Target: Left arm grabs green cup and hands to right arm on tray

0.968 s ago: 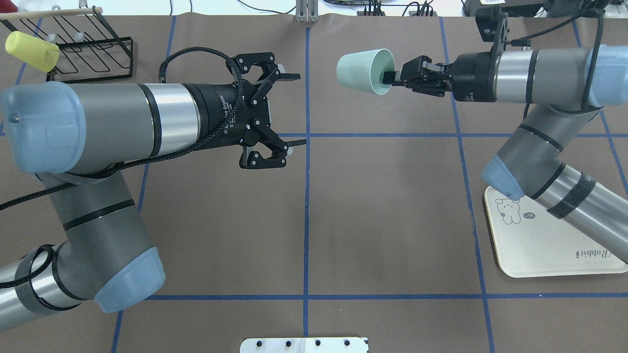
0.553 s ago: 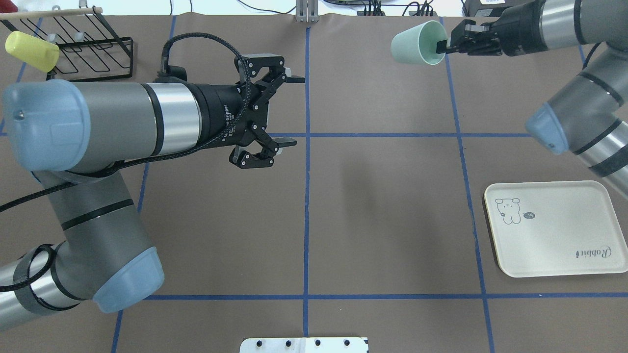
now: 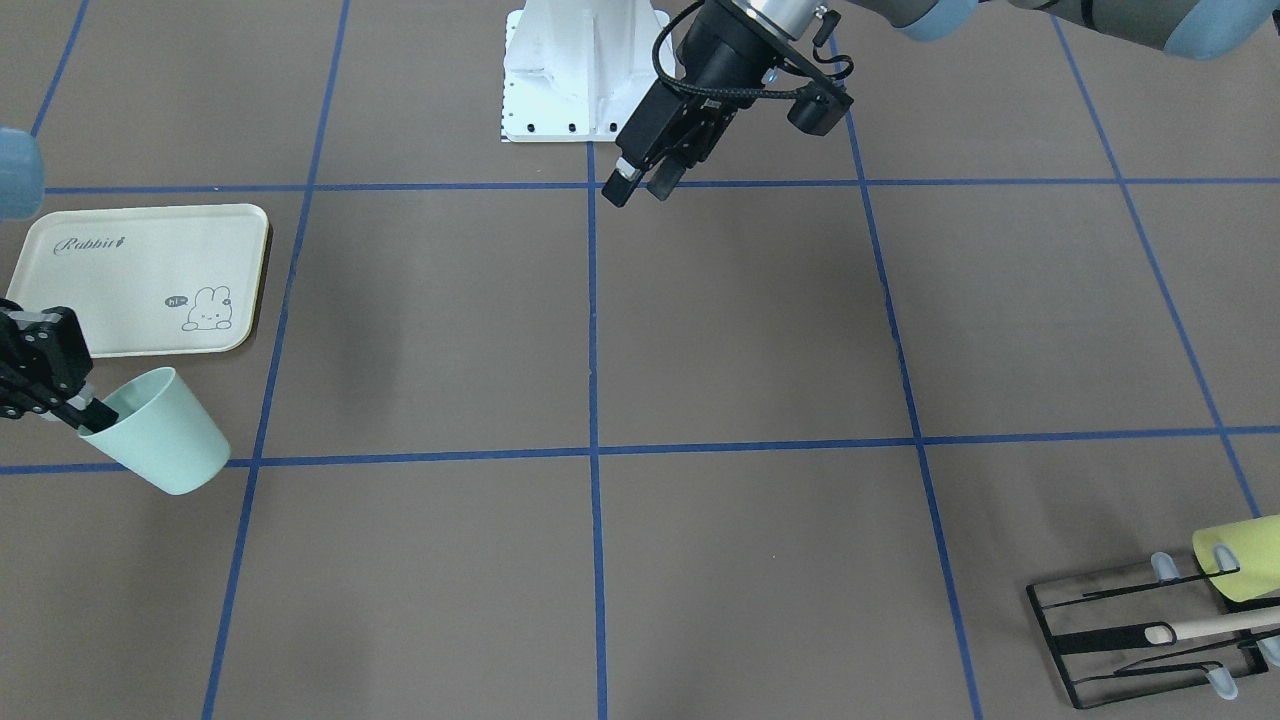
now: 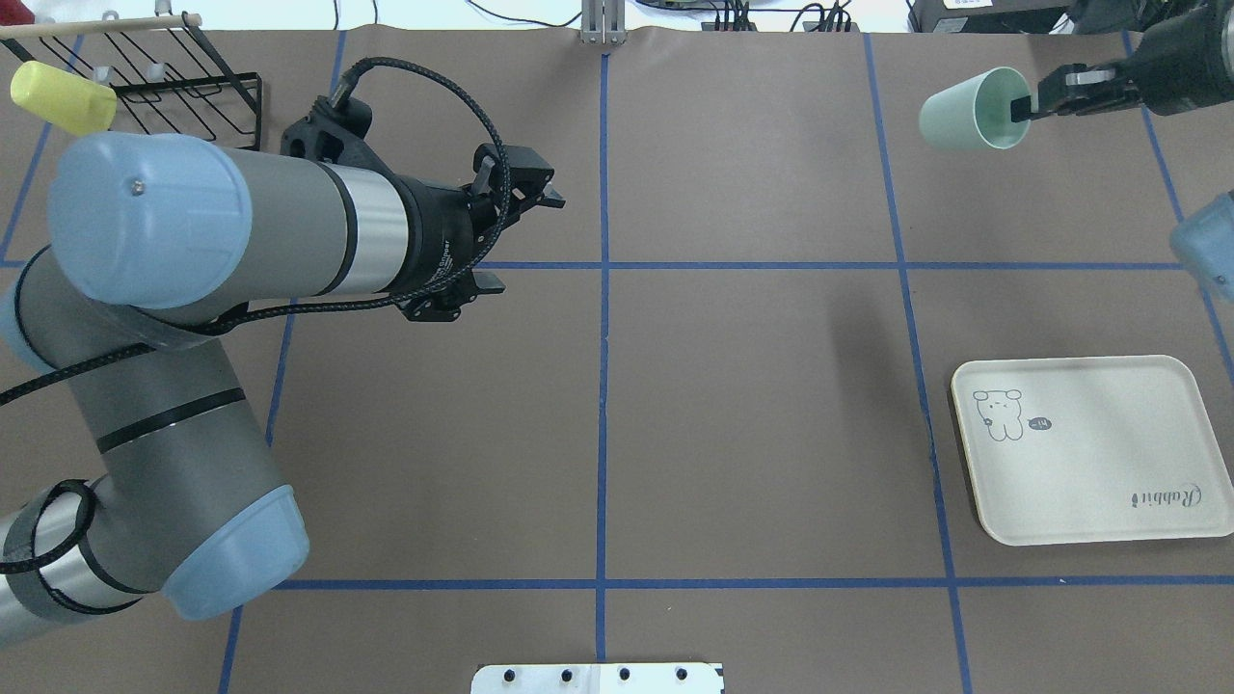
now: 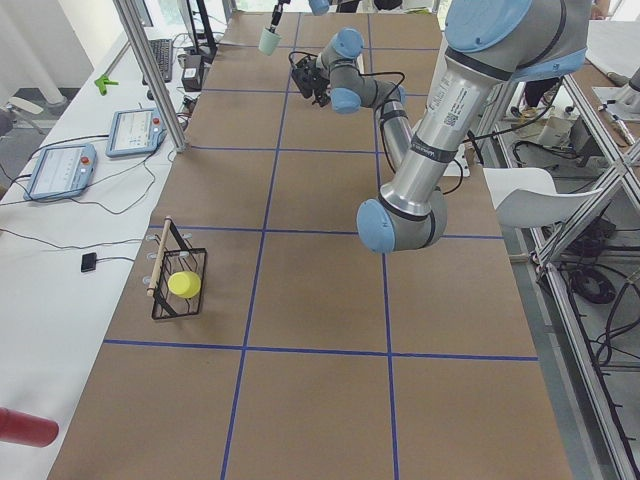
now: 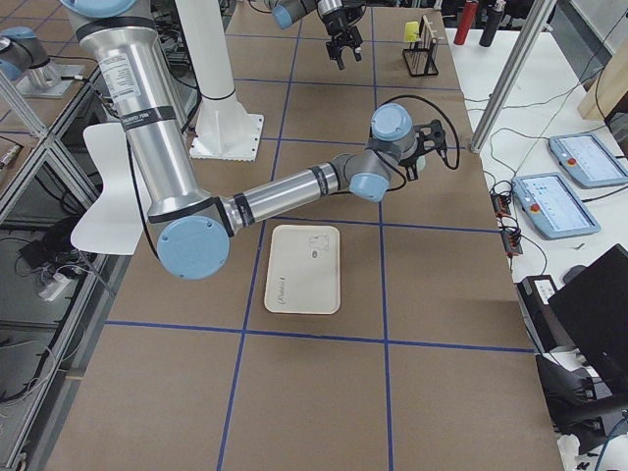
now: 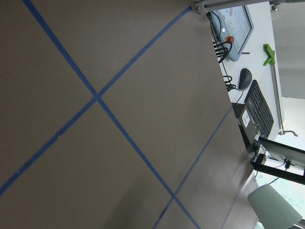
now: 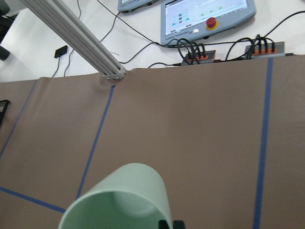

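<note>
The pale mint-green cup (image 4: 969,120) lies sideways in the air at the table's far right, mouth toward my right gripper (image 4: 1022,106). That gripper is shut on the cup's rim, one finger inside. The cup also shows in the front-facing view (image 3: 165,430) and the right wrist view (image 8: 119,200). The cream Rabbit tray (image 4: 1089,453) lies flat and bare, nearer the robot than the cup. My left gripper (image 4: 525,241), black with white lettering, is open and empty over the table's left half, far from the cup.
A black wire rack (image 4: 183,106) with a wooden stick stands at the far left corner, a yellow-green cup (image 4: 58,96) on it. Blue tape lines grid the brown table. The white robot base (image 3: 580,70) is at the near edge.
My right arm has carried the cup from near the centre line to the far right. My left arm has drawn back to the left, its gripper still open.
</note>
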You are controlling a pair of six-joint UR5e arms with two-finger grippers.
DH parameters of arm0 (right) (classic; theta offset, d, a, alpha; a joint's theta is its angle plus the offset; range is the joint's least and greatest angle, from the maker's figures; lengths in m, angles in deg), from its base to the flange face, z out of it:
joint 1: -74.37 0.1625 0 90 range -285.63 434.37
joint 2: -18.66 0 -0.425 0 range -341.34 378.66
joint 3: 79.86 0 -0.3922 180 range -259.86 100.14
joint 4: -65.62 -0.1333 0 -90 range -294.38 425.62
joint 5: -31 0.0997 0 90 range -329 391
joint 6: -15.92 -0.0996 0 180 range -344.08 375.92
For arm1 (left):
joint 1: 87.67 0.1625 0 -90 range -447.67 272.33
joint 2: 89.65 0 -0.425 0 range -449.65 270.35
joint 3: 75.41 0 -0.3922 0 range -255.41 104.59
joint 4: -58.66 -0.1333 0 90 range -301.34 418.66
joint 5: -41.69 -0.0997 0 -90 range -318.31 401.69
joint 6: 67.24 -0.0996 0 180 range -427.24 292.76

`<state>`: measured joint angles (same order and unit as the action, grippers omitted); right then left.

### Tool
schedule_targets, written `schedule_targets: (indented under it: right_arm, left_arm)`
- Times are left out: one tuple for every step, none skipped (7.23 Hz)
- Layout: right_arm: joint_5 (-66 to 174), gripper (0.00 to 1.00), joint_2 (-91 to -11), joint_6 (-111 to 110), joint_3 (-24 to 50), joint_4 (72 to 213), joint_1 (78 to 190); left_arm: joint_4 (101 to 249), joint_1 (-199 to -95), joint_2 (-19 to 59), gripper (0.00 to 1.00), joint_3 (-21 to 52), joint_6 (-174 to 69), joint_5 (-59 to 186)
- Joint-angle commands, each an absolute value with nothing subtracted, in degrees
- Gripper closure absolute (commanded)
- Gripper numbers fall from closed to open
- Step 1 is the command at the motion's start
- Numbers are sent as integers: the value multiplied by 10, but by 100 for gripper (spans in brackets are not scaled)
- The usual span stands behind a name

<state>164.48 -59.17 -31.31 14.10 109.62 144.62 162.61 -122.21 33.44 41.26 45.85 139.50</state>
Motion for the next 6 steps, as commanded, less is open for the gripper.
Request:
schedule_targets:
  right_arm:
    - [1649, 100, -680, -246, 159, 1103, 1447]
    - [1648, 100, -720, -202, 172, 1122, 1439]
    - [1631, 100, -741, -120, 202, 1192, 1441]
    - [1591, 100, -747, -40, 262, 1332, 1437]
    - [1575, 100, -744, 46, 323, 1483, 1434]
    - [1574, 100, -747, 101, 355, 1560, 1440]
  left_arm:
    - [1552, -1234, 335, 0, 433, 389, 1394]
    - [1551, -1238, 332, 0, 432, 389, 1393]
    - [1550, -1245, 331, 0, 432, 388, 1394]
    - [1550, -1245, 328, 0, 431, 388, 1394]
    - [1550, -1243, 328, 0, 429, 388, 1393]
    - [1551, -1243, 328, 0, 428, 388, 1393]
